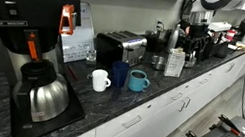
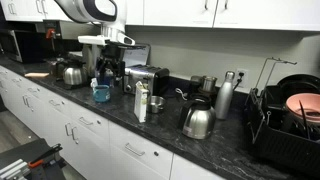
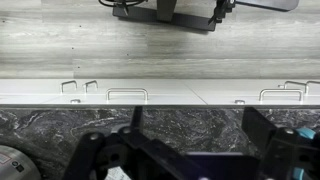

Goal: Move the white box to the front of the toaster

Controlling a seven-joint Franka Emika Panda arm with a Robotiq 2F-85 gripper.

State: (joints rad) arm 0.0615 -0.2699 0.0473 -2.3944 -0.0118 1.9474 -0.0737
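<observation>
The white box point(image 1: 174, 62) stands upright on the dark counter, a little way along from the silver toaster point(image 1: 119, 46). In an exterior view the box point(image 2: 141, 103) is nearer the camera than the toaster point(image 2: 147, 78). My gripper point(image 1: 197, 36) hangs above the counter, apart from the box; it also shows in an exterior view point(image 2: 110, 58). In the wrist view my gripper point(image 3: 198, 135) is open and empty, with marbled counter between the fingers. The box and toaster are not clearly visible there.
A big black coffee machine point(image 1: 19, 20) with a steel carafe point(image 1: 45, 95) is near the toaster. A white mug point(image 1: 100, 79) and blue mug point(image 1: 138, 79) stand before the toaster. A steel kettle point(image 2: 197, 120), thermos point(image 2: 225, 97) and dish rack point(image 2: 290, 115) lie beyond the box.
</observation>
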